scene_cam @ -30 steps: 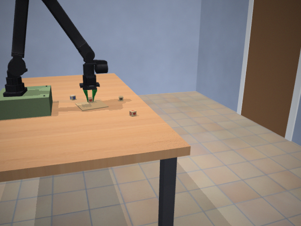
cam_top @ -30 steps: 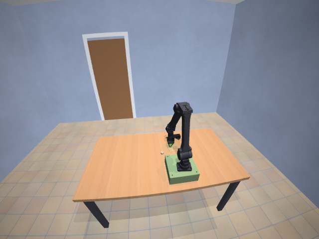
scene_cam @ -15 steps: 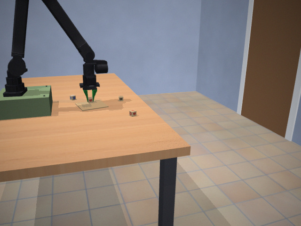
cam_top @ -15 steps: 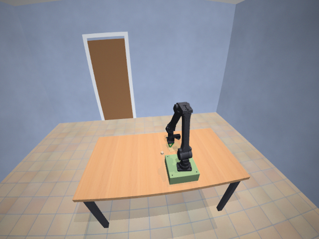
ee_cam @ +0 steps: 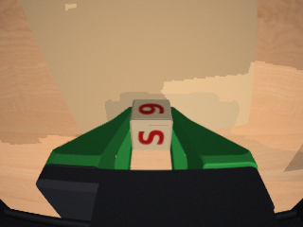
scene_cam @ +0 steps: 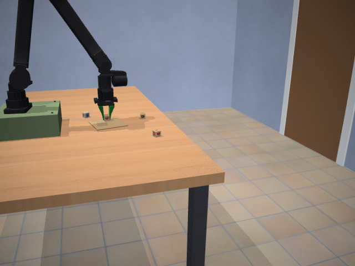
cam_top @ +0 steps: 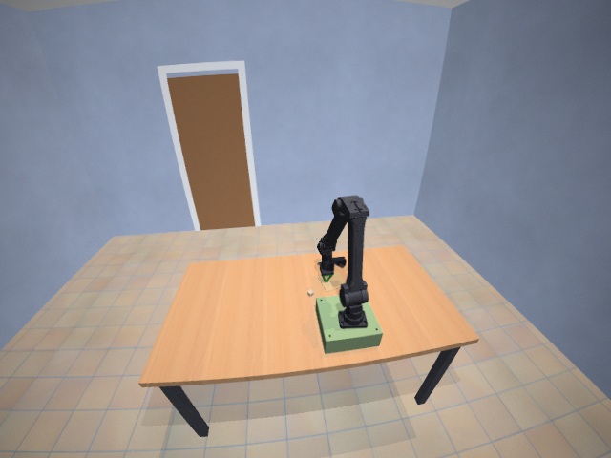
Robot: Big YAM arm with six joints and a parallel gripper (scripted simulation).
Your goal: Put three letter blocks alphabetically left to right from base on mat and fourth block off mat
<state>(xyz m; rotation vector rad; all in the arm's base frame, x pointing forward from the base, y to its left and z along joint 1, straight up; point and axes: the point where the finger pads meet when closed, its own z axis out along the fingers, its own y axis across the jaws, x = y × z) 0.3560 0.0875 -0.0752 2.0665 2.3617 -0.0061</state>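
Observation:
My gripper [scene_cam: 106,116] [ee_cam: 151,113] [cam_top: 326,279] has green fingers and is shut on a pale block [scene_cam: 106,117] [ee_cam: 151,138]. In the wrist view the block shows a red S on one face and a red 9 or 6 on the face beyond it. It hangs low over the far part of the tan mat [scene_cam: 117,123] [ee_cam: 139,38]; I cannot tell if it touches. A block with a blue mark [scene_cam: 85,114] [cam_top: 310,292] lies off the mat toward the base. A block with a dark mark [scene_cam: 142,115] and one with a red mark [scene_cam: 156,133] lie off the mat on the other side.
The arm stands on a green base box [cam_top: 347,327] [scene_cam: 31,120] on the wooden table [cam_top: 246,315] [scene_cam: 114,160]. The table's edge and corner are near the red-marked block in the exterior view.

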